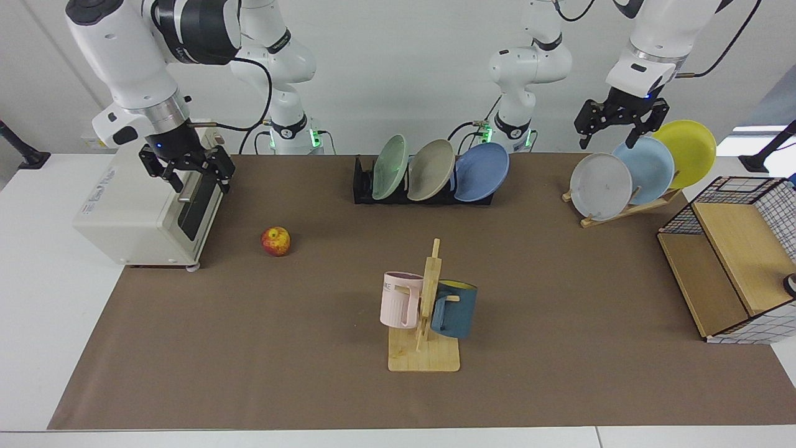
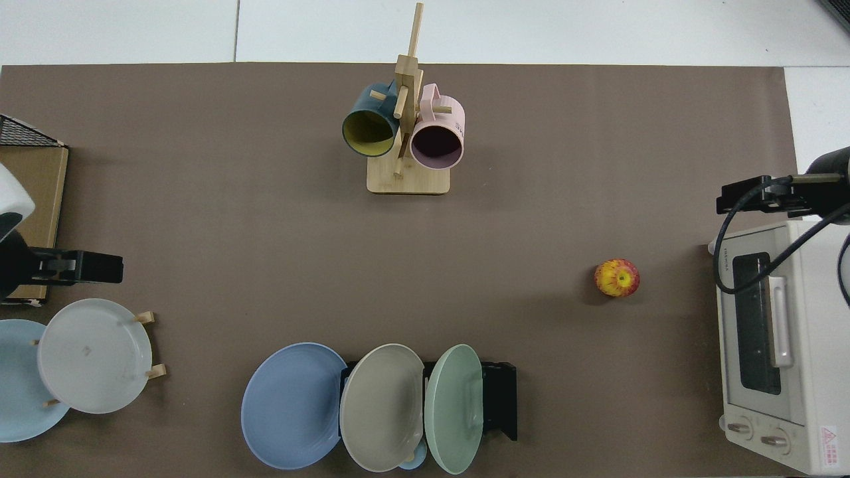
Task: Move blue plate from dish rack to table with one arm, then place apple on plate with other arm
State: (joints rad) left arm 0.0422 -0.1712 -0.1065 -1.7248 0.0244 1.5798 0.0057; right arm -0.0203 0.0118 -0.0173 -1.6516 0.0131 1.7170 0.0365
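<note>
The blue plate (image 1: 482, 172) (image 2: 292, 405) leans in the end slot of the black dish rack (image 1: 362, 186) (image 2: 501, 398), at the back middle of the brown-topped table (image 1: 311, 348). On the mat, well apart from the rack, lies the red and yellow apple (image 1: 276, 241) (image 2: 617, 277). My right gripper (image 1: 200, 183) (image 2: 770, 196) hangs open and empty above the toaster oven's front, up and to the left of the apple. Above the wooden plate stand, my left gripper (image 1: 609, 140) (image 2: 73, 267) also hangs open and holds nothing.
A green plate (image 1: 390, 167) and a beige plate (image 1: 431, 170) share the rack. A toaster oven (image 1: 124, 211) stands left, a mug tree (image 1: 426, 311) with two mugs in the front middle, a wooden stand (image 1: 628, 208) with three plates and a wire-and-wood shelf (image 1: 734, 267) right.
</note>
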